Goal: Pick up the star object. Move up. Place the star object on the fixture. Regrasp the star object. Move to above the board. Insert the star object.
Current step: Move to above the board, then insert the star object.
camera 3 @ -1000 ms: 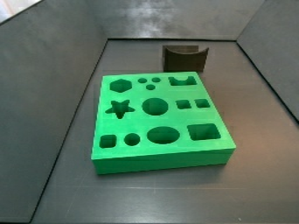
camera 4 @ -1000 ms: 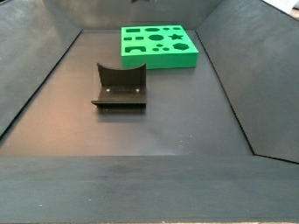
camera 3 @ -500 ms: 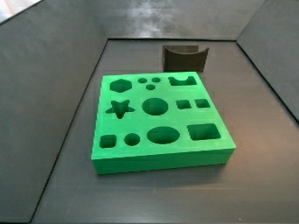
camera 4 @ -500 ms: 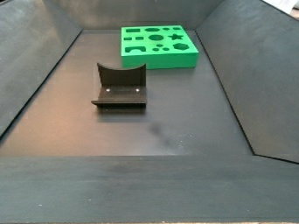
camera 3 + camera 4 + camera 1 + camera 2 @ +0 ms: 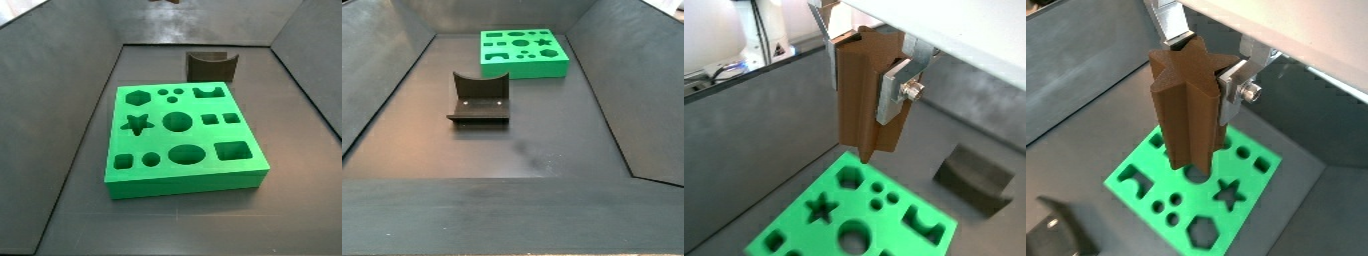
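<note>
The gripper hangs high above the board, its silver fingers clamped on the star object, which shows in both wrist views as a long brown prism with a star-shaped cross-section, held upright between the 2 plates. The fingers grip the upper part of the prism on opposite sides, and the rest of it hangs free below them, its lower end in the air well clear of the green surface. In a wrist view the star object hangs over the middle of the board, with the star-shaped hole off to one side of it. The fixture stands on the dark floor just beyond one short edge of the board, empty, and shows as a dark curved piece in one wrist view and only as a blurred dark corner in the other. In both side views the board lies flat on the floor with all its holes open, the fixture apart from it. A small brown tip shows at the upper edge of a side view.
</note>
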